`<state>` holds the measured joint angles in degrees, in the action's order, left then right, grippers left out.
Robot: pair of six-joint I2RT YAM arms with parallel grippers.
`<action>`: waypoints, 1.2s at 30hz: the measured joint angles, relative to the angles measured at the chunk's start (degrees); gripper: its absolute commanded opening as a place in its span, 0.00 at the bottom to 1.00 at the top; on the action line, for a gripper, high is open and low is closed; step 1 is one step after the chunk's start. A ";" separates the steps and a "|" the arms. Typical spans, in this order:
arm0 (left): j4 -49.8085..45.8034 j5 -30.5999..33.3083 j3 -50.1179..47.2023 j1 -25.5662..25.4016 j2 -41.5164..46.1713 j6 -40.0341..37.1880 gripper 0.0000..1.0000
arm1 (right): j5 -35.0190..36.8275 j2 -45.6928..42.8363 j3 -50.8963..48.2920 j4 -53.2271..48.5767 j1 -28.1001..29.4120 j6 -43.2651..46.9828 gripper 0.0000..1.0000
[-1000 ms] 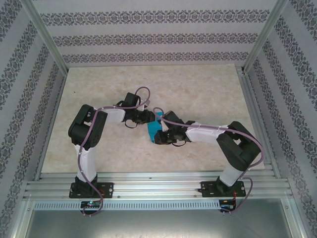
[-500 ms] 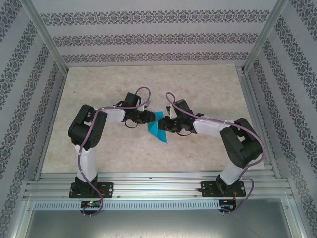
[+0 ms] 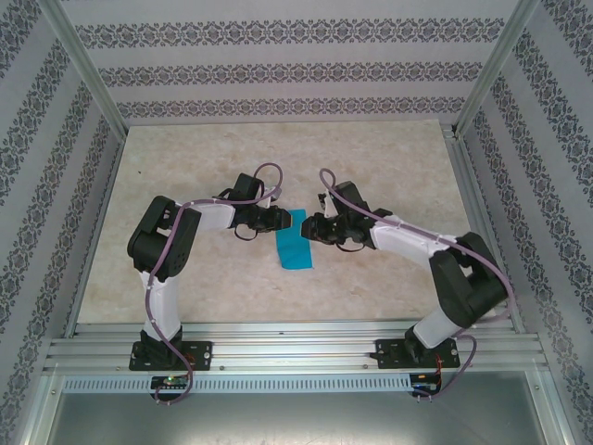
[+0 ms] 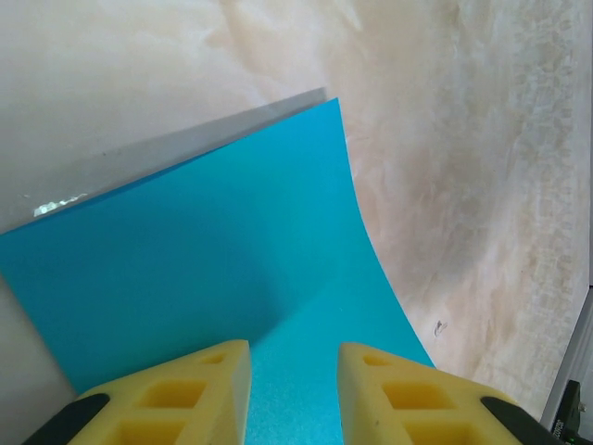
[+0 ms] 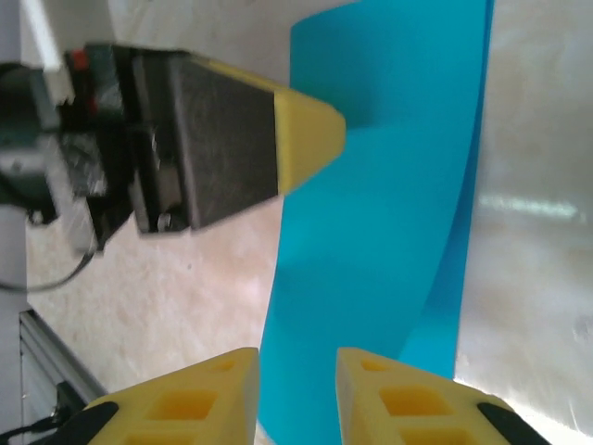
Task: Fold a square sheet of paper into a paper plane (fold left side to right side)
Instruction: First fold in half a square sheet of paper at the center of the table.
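Now the square sheet of paper (image 3: 295,245), doubled into a narrow strip, lies on the table (image 3: 185,167) between the two grippers. The left gripper (image 4: 294,371) has its fingers slightly parted and grips nothing, with its tips over the sheet's edge. The right gripper (image 5: 296,380) shows a similar narrow, empty gap, with paper just ahead of its tips. The top layer bows upward, so the crease likely needs setting: pin with the left tips, check the edges align, then sweep the right tips flat along the fold.

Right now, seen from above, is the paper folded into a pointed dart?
No, the paper is a plain narrow rectangle lying on the table, with no pointed nose.
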<state>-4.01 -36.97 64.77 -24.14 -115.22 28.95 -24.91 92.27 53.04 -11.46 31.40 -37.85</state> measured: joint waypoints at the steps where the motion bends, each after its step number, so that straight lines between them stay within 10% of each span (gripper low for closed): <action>1: 0.00 0.00 0.00 0.00 0.00 0.00 0.32 | 0.26 2.78 2.16 0.39 -0.13 -0.09 0.23; 11: -0.09 0.31 0.00 0.00 0.00 0.11 0.32 | 1.11 20.46 15.56 1.95 -1.97 -2.40 0.20; 36: -1.68 3.56 -5.57 0.00 7.17 -1.11 0.36 | 3.82 25.00 17.99 -0.74 -2.54 -2.56 0.14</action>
<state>-5.69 -33.41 59.20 -24.14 -108.05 27.83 -21.08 117.27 71.02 -12.21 28.86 -40.40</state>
